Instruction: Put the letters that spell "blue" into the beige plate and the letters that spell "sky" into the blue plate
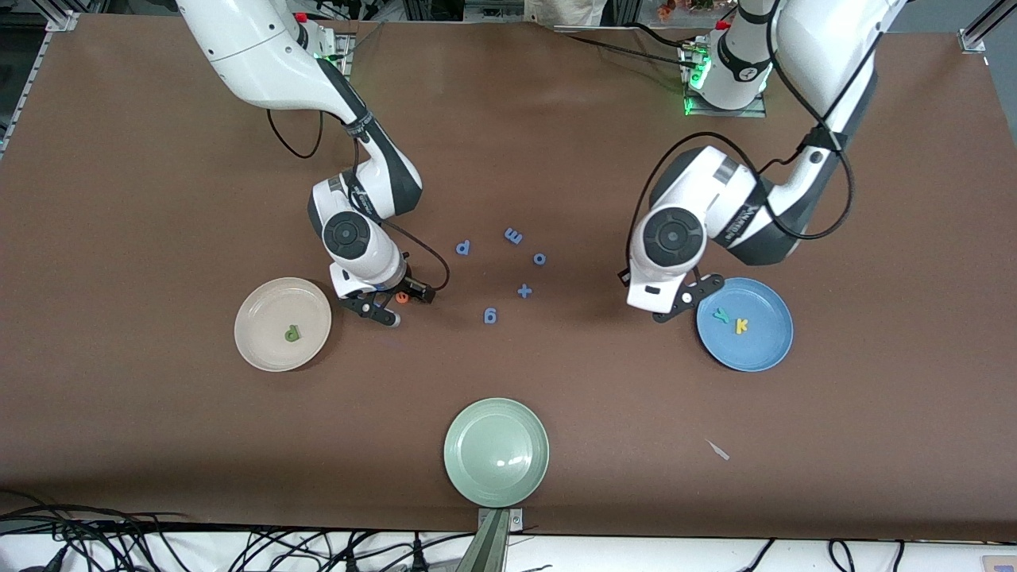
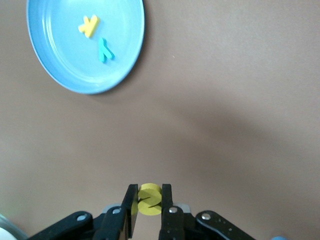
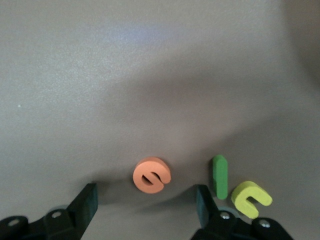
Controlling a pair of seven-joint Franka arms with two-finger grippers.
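The pale green plate (image 1: 496,463) sat nearest. The right hand (image 3: 145,205) hung spread around the orange e (image 3: 151,175), just beside the beige plate (image 1: 270,349). The left hand (image 2: 148,212) pinched the yellow s (image 2: 149,199) beside the blue plate (image 1: 751,353); released early, it might miss.

In the front view the left gripper (image 1: 675,306) sits mostly under its own wrist, so the yellow s (image 2: 149,199) pinched in it shows only in the left wrist view, partly covered by the fingers. The green l (image 3: 219,176) and yellow u (image 3: 251,199) are hidden beneath the right arm in the front view. The blue plate (image 2: 60,75) is cut off by the left wrist picture's edge.
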